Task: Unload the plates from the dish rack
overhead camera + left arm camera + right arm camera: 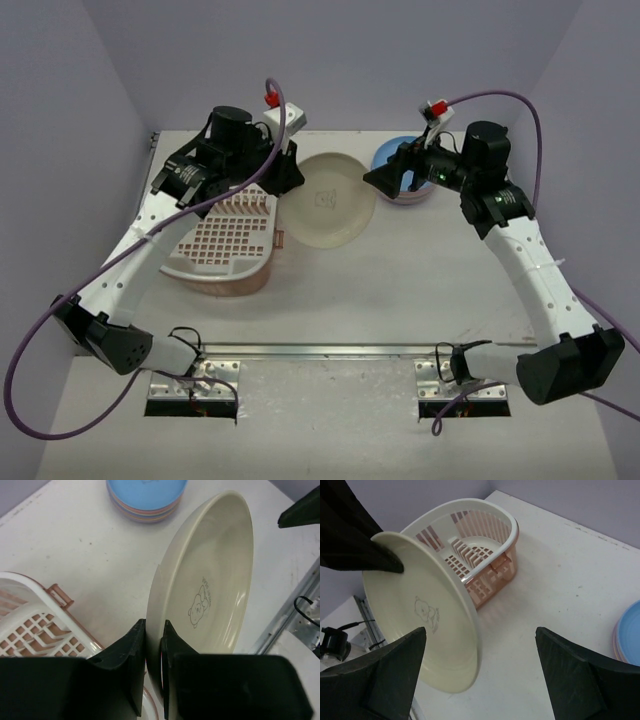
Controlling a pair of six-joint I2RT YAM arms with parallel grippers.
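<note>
From above, the left claw (285,178) is clamped on the far-left rim of a cream plate (330,205), a round, shallow, pale dish that extends to the claw's right over the white desk (380,290). The dish rack (225,245), an oval white basket with a grid floor and upright ribs sitting in a pink base, lies just below and to the left of that claw. The right claw (385,180) hangs just beyond the plate's far edge, over the near side of a stack of plates (388,155) whose top one is blue. In the left wrist view, the left claw (154,645) has its two black fingers (131,655) pinching the cream plate (210,595) by the rim. The plate stands tilted on edge, its glossy hollow facing right, with a small bear drawing (200,605) in the middle. The dish rack (30,625) sits to the claw's left, and the stack of plates (147,497), with pastel edges under the blue top, lies well ahead. In the right wrist view, the right claw (480,630) is spread wide with nothing between its fingers. The cream plate (415,605) is ahead to its left, gripped at the top edge by the left claw (375,560). The dish rack (475,540) lies beyond it, and the stack of plates (627,635) is at the right.
</note>
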